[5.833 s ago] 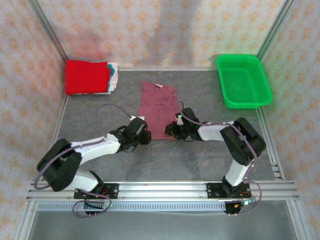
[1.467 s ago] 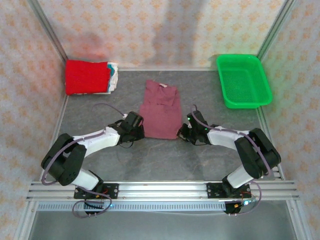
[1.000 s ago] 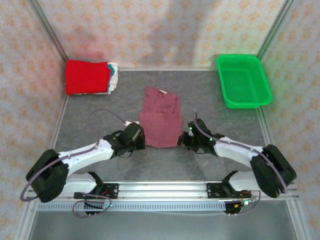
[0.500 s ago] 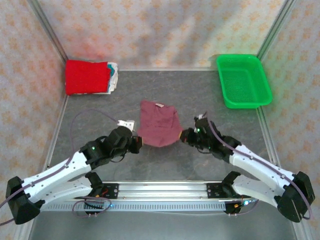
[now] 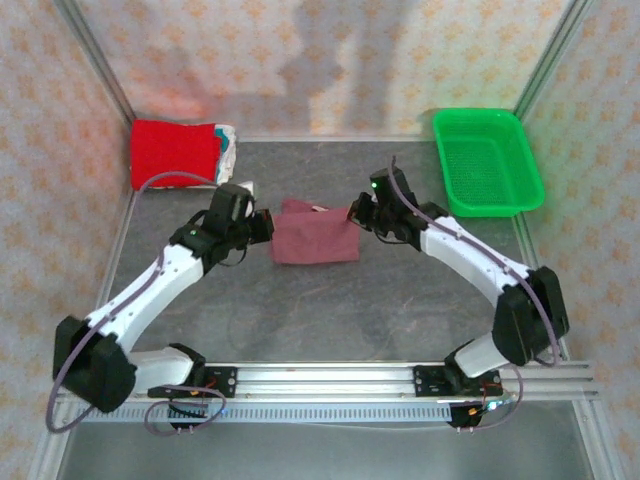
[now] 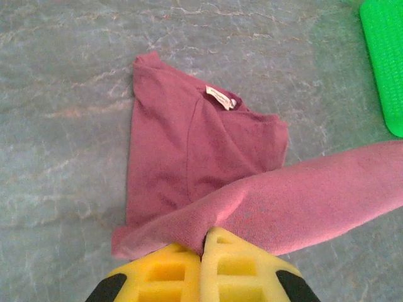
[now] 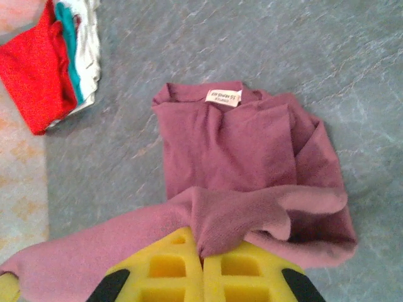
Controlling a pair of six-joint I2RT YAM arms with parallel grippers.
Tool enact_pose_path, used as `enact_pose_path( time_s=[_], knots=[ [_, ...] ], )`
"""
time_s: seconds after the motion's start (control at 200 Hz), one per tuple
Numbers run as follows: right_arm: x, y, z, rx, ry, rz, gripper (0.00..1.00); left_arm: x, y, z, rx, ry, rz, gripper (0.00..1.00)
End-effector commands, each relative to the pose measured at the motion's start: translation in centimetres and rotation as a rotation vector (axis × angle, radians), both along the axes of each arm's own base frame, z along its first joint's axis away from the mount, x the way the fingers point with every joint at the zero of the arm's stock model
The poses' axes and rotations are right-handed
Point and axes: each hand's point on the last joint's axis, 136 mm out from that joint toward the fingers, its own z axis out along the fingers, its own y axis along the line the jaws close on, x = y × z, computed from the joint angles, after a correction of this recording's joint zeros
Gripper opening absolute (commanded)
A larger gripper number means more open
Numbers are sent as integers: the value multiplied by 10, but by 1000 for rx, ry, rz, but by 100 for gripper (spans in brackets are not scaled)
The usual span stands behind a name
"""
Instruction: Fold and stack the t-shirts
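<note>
Mid-fold, the maroon short-sleeved cloth t-shirt [image 5: 315, 243] is clamped by its hem in the left pincer [image 5: 268, 224] and right pincer [image 5: 355, 213]; even lowering onto the collar seems called for next.

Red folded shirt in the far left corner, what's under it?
Under the red folded shirt, a teal edge and whitish folded shirts stick out along one side. The red one covers the rest, so their number cannot be told.

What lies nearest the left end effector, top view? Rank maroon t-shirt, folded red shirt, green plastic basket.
1. Maroon cloth t-shirt, in the left end effector.
2. Folded bright red shirt, far left.
3. Green plastic basket, far right.
</note>
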Motion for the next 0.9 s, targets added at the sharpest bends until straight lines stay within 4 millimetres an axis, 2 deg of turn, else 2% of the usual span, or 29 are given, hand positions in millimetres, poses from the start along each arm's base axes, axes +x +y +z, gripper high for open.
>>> enact_pose_path(
  time_s=[0.0,0.19,0.3,0.385,0.445,0.48,0.495,0.515,0.555,0.611,0.671,0.741,0.766,0.781,0.791,0.811,0.896],
  knots=[
    [24,0,9,6,-24,6,0,24,-4,4,12,-25,-49,0],
    [58,-10,0,4,4,-29,0,63,-2,3,8,-24,-49,0],
    [79,-14,-7,8,17,-34,0,94,-2,-3,17,-13,-49,0],
    [101,-18,-13,10,28,-42,8,124,-4,-9,23,-6,-53,0],
    [121,-20,-17,14,28,-47,22,148,-3,-15,36,-2,-42,26],
    [132,-19,-19,19,33,-41,29,162,0,-20,46,9,-27,38],
    [137,-19,-19,23,33,-37,31,168,2,-18,48,5,-18,41],
    [143,-19,-20,26,35,-35,32,177,6,-29,63,28,0,45],
    [153,-21,-23,24,45,-36,33,190,10,-34,81,35,25,52],
    [159,-22,-22,23,56,-31,34,201,17,-38,105,56,60,55],
    [153,-20,-13,32,44,-14,34,200,19,-35,104,69,85,55],
    [134,-10,-2,54,5,32,34,184,18,-26,90,42,109,55],
    [124,-5,2,60,-12,55,34,176,14,-22,88,24,106,55],
    [118,-1,3,60,-19,71,35,172,11,-26,91,26,102,55],
    [114,1,4,63,-28,81,35,168,10,-17,86,4,100,55],
    [107,6,7,69,-42,97,35,160,6,-13,84,-9,96,55],
    [78,30,6,137,-65,169,34,136,-16,-16,67,-21,50,55]
  ],
)
